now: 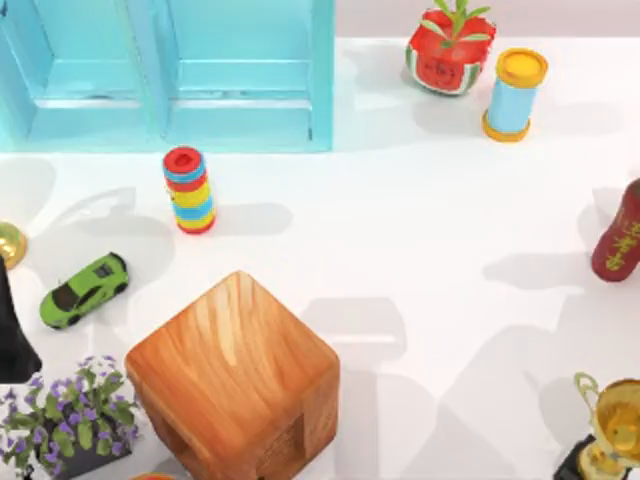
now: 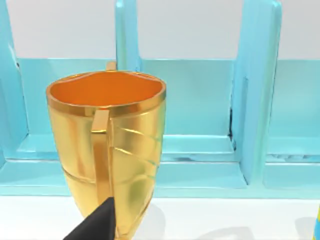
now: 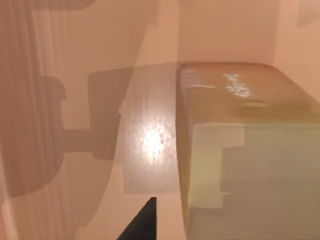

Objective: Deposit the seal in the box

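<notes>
The right gripper (image 3: 145, 225) hangs close beside the seal (image 3: 245, 150) (jaws apart or together, I cannot tell). A skewed closing could topple it short of the box (image 1: 170, 70) at upper left. The left gripper (image 2: 97, 225) idles by the gold cup (image 2: 107, 145).

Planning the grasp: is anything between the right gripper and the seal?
Nothing visible is: in the right wrist view the seal lies just ahead of the right gripper, with bare glossy wood surface between them.

No legible text is found: the dark red bottle (image 1: 618, 238) carries gold characters, the watermelon pot (image 1: 446, 55) dark marks, and the seal (image 3: 248, 145) whitish markings, all too small to read.
</notes>
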